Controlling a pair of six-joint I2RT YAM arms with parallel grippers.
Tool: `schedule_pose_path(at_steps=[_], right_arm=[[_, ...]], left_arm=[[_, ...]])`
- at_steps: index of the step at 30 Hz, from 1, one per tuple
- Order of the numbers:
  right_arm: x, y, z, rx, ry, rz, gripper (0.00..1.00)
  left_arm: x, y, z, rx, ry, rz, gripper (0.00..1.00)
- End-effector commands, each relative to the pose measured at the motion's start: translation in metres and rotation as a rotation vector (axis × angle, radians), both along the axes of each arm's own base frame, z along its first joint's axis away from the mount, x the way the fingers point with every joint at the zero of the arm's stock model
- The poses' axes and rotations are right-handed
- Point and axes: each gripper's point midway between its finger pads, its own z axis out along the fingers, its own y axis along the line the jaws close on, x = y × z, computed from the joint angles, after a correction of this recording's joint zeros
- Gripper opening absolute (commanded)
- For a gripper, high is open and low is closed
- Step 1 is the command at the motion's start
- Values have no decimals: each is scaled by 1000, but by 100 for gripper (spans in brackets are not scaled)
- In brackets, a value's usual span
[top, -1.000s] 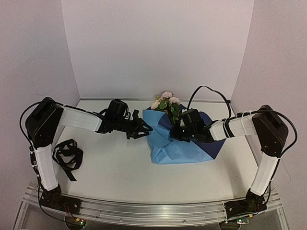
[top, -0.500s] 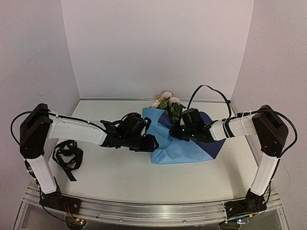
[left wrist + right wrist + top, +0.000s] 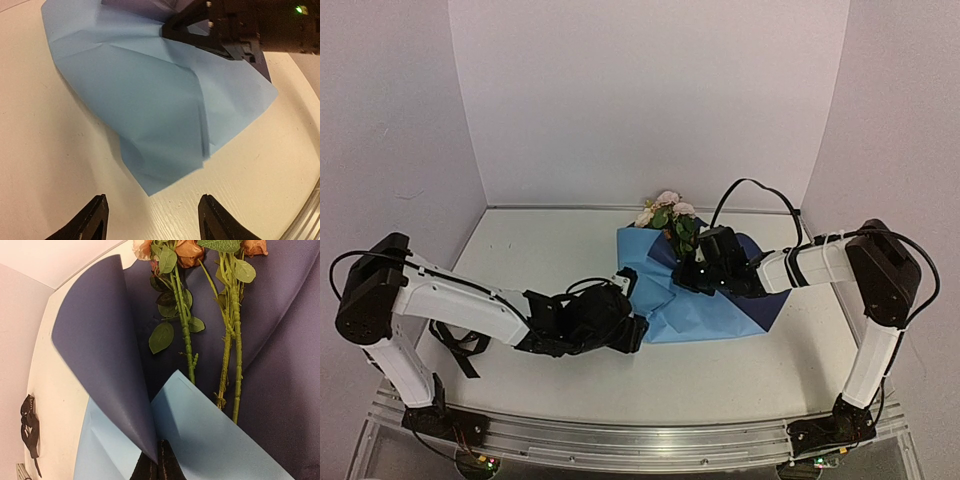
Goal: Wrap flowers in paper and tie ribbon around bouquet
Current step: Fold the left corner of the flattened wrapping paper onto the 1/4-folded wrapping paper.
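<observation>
Tabletop (image 3: 550,240): left jaws gape wide; right jaws seemingly pinch paper (image 3: 705,312).

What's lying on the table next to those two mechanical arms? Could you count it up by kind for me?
Paper sheet, light blue on one face and navy on the other: 1
Bunch of flowers: 1
Black ribbon: 1
Total: 3

We can read only the word "LOVE", on the black ribbon. The paper (image 3: 150,100) shows us only plain blue, with no print. The arms (image 3: 470,300) carry no label that we can read.
</observation>
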Motion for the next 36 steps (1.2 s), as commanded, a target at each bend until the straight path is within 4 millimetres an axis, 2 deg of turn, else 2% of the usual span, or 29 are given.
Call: schedule_pose_path(at_steps=[1,4,7,13,17,20,27,33,34,35,36], right_arm=[[9,5,22,41,-49,-15,0],[9,5,24,44,-49,-15,0],[9,5,25,47,-51,-15,0],[9,5,24,46,-49,-13,0],[9,6,24,47,-46,-12,0],[8,7,24,49,-46,-9,0],[9,6,26,46,-53,-10,0],[11,1,34,33,-77,-23,0],[11,-1,36,29,-81,-25,0],[11,-2,37,27,-84,-26,0],[11,-3,38,24,-86,-26,0]], left_arm=[[-4,-12,14,17,-125,-13,62],[-9,-19,7,75,-168,-20,57],[3,-16,1,160,-194,58,53],[13,-29,-5,202,-236,73,53],[24,-31,-12,261,-254,110,47],[28,-32,-12,270,-267,121,40],[31,-30,-15,313,-284,113,1],[25,-33,-24,344,-263,54,1],[24,-33,-25,342,-256,43,4],[22,-34,-26,340,-245,27,14],[19,-35,-26,331,-235,15,28]])
